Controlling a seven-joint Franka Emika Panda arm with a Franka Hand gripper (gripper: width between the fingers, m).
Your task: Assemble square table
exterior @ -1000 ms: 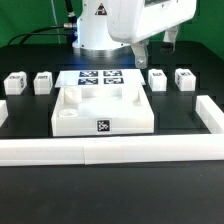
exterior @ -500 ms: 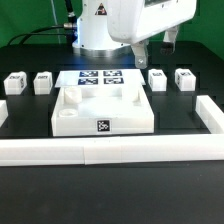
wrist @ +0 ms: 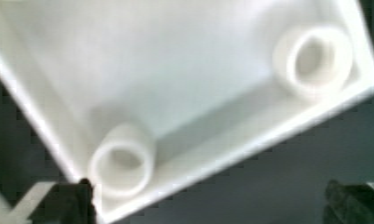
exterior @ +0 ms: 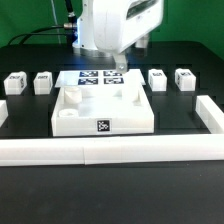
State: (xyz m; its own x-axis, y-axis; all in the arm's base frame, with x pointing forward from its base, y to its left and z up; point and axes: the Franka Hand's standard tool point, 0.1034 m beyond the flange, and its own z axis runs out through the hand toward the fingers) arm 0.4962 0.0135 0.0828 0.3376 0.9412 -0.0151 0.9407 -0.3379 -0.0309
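Hanging in the upper centre of the exterior view, the hand (exterior: 120, 64) is over the far edge of the square table's slab (exterior: 100, 118), just in front of the marker board (exterior: 95, 76); the slab lies flat in the middle of the black bench (exterior: 30, 115), its tag facing the camera; two leg posts (exterior: 14, 83) stand at the exterior view's left and two more posts (exterior: 185, 77) at its right, well apart from the slab; the white border wall (exterior: 110, 151) runs across the lower frame; in the blurred wrist view the dark fingertips (wrist: 63, 200) are spread wide, grasping nothing, over the slab and two of its round corner sockets (wrist: 314, 60).
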